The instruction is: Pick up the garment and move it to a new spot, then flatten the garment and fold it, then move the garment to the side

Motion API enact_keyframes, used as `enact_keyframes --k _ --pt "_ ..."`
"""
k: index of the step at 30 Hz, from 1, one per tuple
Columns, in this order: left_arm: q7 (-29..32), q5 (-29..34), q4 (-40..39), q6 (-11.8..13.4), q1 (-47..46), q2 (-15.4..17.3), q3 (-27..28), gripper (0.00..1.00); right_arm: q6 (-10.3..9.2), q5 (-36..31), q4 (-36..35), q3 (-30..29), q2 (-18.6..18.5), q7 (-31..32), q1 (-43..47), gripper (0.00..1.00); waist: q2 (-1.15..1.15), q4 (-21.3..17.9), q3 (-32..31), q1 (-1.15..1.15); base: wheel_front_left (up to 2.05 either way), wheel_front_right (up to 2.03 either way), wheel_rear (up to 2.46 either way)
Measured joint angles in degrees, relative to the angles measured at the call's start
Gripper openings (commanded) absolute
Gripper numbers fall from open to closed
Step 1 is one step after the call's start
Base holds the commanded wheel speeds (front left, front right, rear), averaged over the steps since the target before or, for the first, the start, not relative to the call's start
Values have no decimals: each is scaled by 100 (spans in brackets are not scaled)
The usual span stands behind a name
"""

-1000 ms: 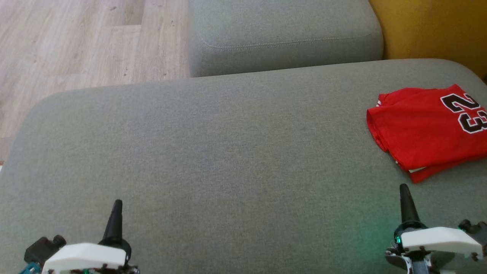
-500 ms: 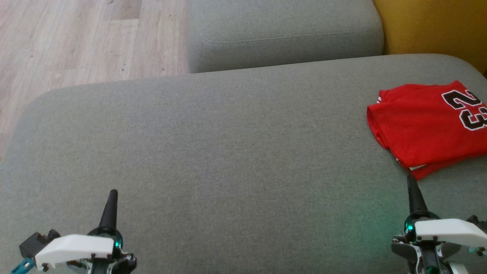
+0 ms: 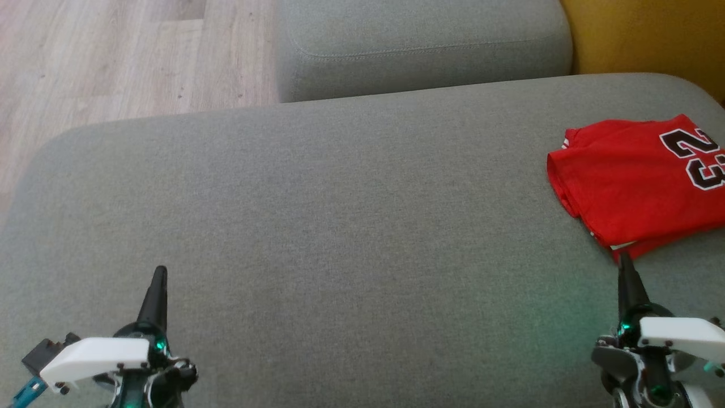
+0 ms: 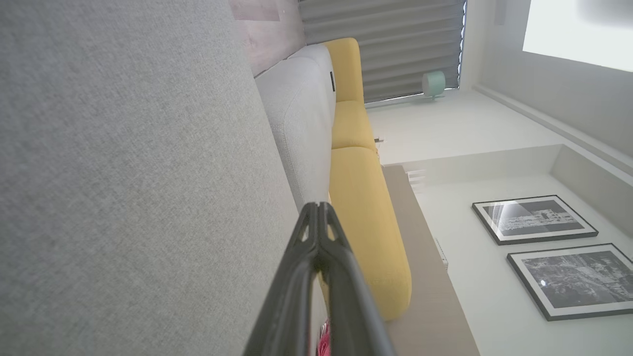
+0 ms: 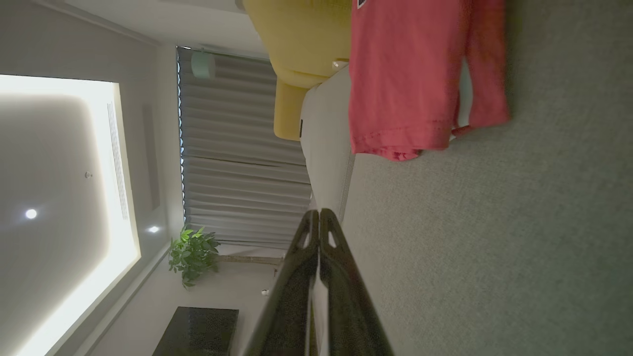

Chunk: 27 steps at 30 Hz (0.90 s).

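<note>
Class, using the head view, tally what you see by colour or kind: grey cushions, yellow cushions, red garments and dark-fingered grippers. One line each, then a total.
Grey cushions: 2, the large near cushion and the smaller far cushion
Yellow cushions: 1, the yellow cushion
Red garments: 1, the red garment
Grippers: 2, the left gripper and the right gripper
Total: 6

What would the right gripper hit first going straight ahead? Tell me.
Likely the red shirt, whose near corner lies just ahead of the right gripper on the grey cushion. Height is unclear: the wrist view hints the fingers may pass above it.
</note>
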Motion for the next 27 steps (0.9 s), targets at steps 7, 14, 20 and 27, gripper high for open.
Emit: enact_keyframes --k 7,14,20,27 --pt "107 -465 63 -48 -140 -3 38 0 0 447 0 -108 0 116 -85 0 0 -8 45 0 0 0 0" --pt "226 -937 118 -98 -270 -5 143 0 -1 895 0 -223 0 231 -113 0 0 -17 91 0 0 0 0" --pt "252 -1053 130 -98 -343 -9 176 0 -1 993 -2 -257 0 250 -213 0 0 -19 96 0 0 0 0" --pt "258 -1051 130 -98 -343 -12 187 0 -1 993 -2 -269 1 252 -213 0 0 -18 96 0 0 0 0"
